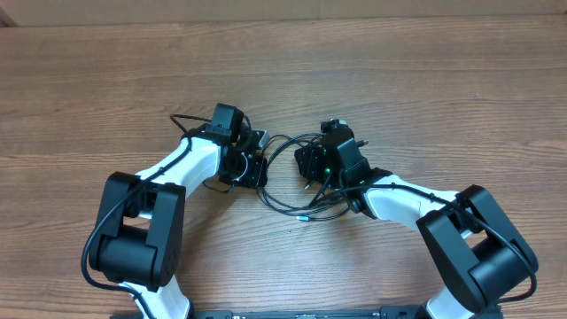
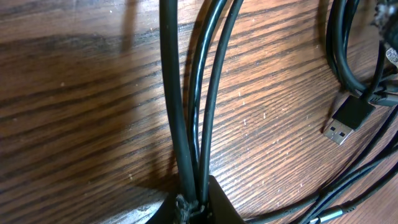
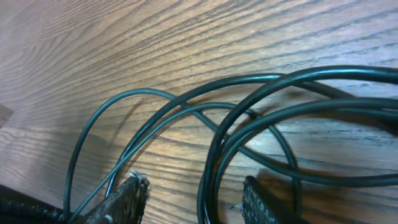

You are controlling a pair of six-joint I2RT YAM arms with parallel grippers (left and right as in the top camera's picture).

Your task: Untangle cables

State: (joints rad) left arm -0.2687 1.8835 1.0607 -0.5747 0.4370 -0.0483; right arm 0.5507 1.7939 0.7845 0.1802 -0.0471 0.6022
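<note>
The left jaws are pressed together on the cables point(image 2: 171, 93), pinching a bunch of three black strands that run straight away from the tips in the left wrist view. The three touch one another at the pinch and fan slightly apart farther off. To the right of that bunch, one flat USB plug point(image 2: 346, 120) with a silvery end lies on the surface point(image 1: 283, 62), just beside a further clump of black strands at the right edge of that view; how many strands are in that clump I cannot tell. The right jaws stand spread, their two textured fingers point(image 3: 127, 199) well apart. Two strands pass up through the gap between them, nearer the right finger, and as far as shows neither finger touches them. Beyond those fingers more thin loops cross one another on the wood, arcing off to the left and to the right. From overhead there are two arms, the left arm point(image 1: 190, 164) and the right arm point(image 1: 399, 195), bent inward so that their jaws face each other near the middle of the surface. The tangle lies between the two sets of jaws, with its loops spilling toward the near side, closer to the right arm.
</note>
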